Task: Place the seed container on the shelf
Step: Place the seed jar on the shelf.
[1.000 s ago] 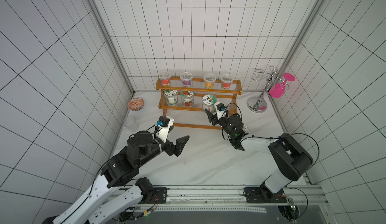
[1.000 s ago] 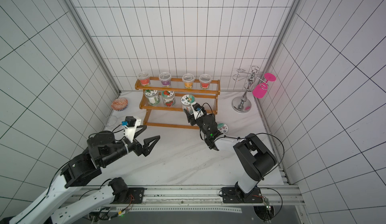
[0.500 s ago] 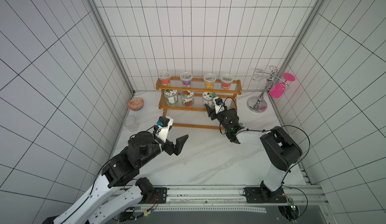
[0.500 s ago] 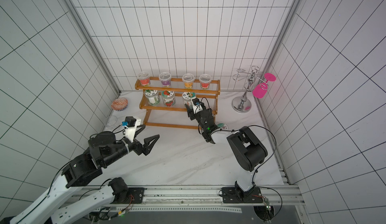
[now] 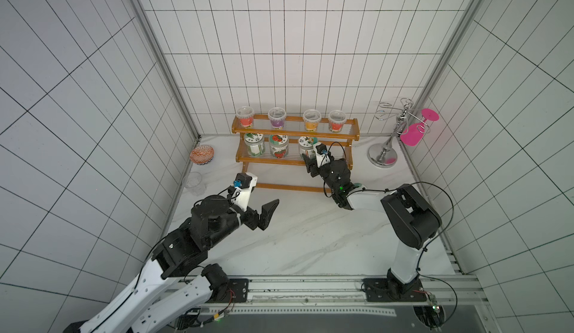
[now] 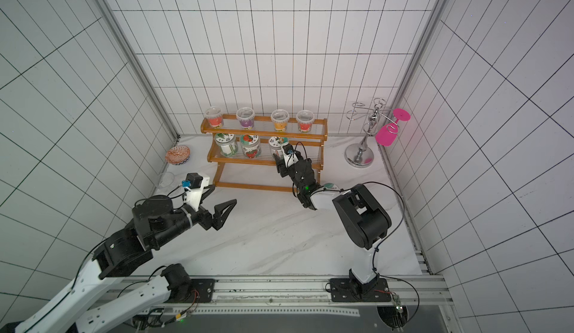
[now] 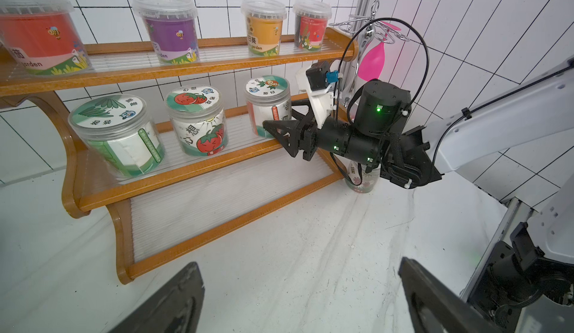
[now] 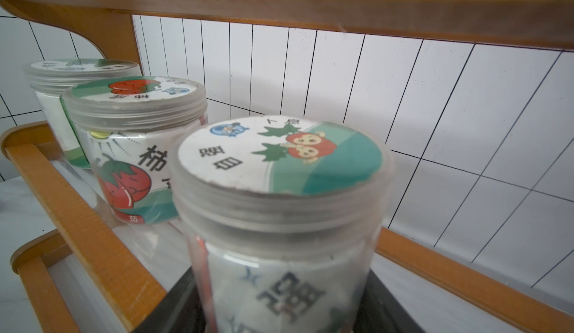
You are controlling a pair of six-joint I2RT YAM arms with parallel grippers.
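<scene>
On the middle tier of the shelf, three jars were counted: leaf-lid jar, tomato jar and seed container, the last at the right end of the row. Right jaws were clamped on the seed container, one finger on each side, with the right arm extended to it from the front. The container's base was hidden behind that finger, so contact with the rods could not be confirmed.

Top tier: four lidded tubs were lined up: red tub, purple tub, orange tub, dark-red tub.

A fourth jar was stood on the worktop just beside the shelf's right foot. It was mostly hidden behind the right arm, label unreadable.

Left jaws were held wide apart with nothing between them, above the worktop in front of the shelf, on the left arm. Their fingers were cut off by the frame edge in the left wrist view.

Also counted: one patterned bowl, one clear cup, one chrome stand with one pink glass hung on it.

Right wrist view: the seed container's lower part was blurred and cut off, and the leaf-lid jar was largely hidden behind the tomato jar.
</scene>
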